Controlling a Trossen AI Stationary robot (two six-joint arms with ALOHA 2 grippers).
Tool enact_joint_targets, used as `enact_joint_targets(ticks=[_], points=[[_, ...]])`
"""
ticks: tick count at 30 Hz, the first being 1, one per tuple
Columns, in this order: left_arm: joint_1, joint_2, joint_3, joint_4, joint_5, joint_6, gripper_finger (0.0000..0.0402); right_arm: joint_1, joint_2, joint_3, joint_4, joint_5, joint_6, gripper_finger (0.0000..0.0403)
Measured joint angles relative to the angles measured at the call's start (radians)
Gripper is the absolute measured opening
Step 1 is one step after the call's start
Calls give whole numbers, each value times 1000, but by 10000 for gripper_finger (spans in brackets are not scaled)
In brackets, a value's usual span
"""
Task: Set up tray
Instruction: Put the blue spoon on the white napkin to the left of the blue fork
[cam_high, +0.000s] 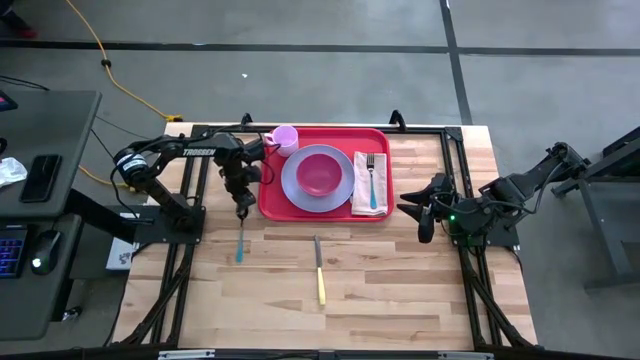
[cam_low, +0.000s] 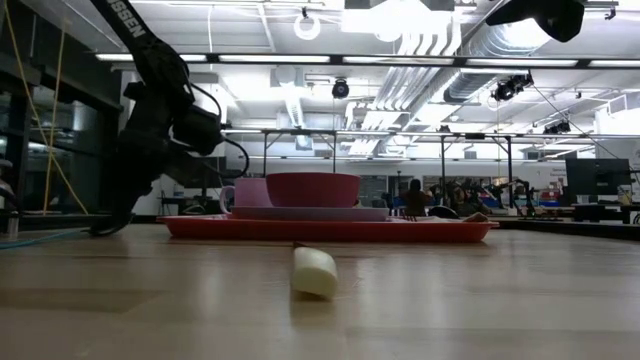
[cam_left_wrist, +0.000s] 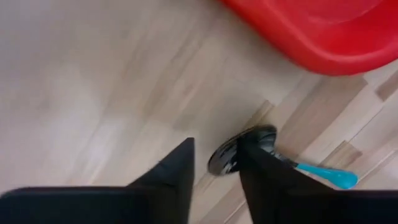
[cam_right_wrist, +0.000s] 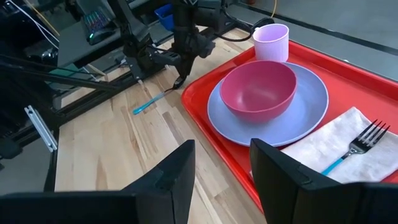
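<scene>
The red tray lies at the table's far middle and carries a lavender plate, a magenta bowl, a pink cup and a fork on a white napkin. Just off the tray's near left corner, a spoon with a teal handle lies flat on the wood. My left gripper points down at the spoon's bowl end, fingers apart, with the bowl between them. My right gripper hovers open beside the tray's right end, holding nothing. My left gripper comes at the spoon's bowl end from above. One finger stands in front of the bowl's edge, so I cannot tell whether it touches. A gap shows between the other finger and the bowl. The spoon lies flat on the table.
A knife with a yellow handle lies on the wood nearer the front edge, its handle end toward the low camera. Bare tabletop spreads around it. A desk with a keyboard and a mouse stands beyond the table's left edge.
</scene>
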Motion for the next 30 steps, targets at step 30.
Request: enact_joint_targets(ticks=[30], points=[[0,-67,133,-180,101,-108,10,0,0,0,122,3,-29,134]])
